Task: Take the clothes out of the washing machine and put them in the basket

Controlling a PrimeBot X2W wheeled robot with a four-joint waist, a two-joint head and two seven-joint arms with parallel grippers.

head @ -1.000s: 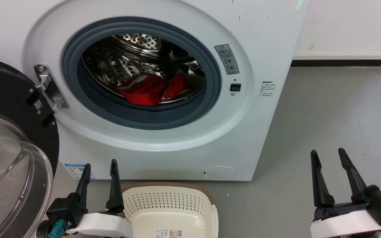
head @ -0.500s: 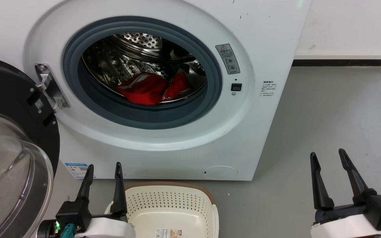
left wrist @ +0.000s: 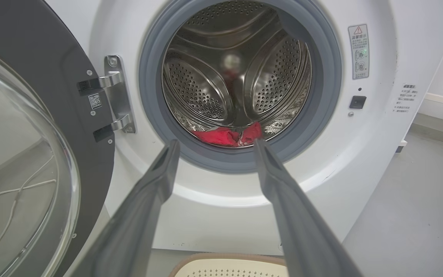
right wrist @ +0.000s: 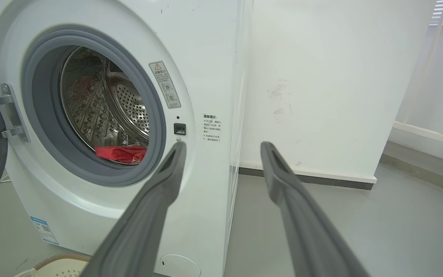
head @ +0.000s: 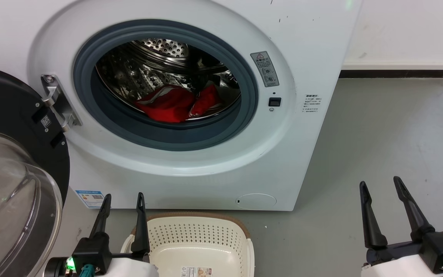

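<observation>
The red clothes [head: 177,103] lie low in the washing machine [head: 190,169] drum, their near edge hidden by the grey seal [head: 160,134]; perhaps two pieces. The near basket [head: 196,231] is cut off below. The left gripper [head: 124,195] and right gripper [head: 379,181] are both spread and empty.

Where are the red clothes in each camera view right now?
Head view: clothes in the upper middle, low in the drum.
Left wrist view: centre, at the drum's bottom, just above the fingertips of the left gripper.
Right wrist view: left of centre, low in the drum, left of the right gripper.
Shared landmark: the warning sticker right of the opening.
</observation>
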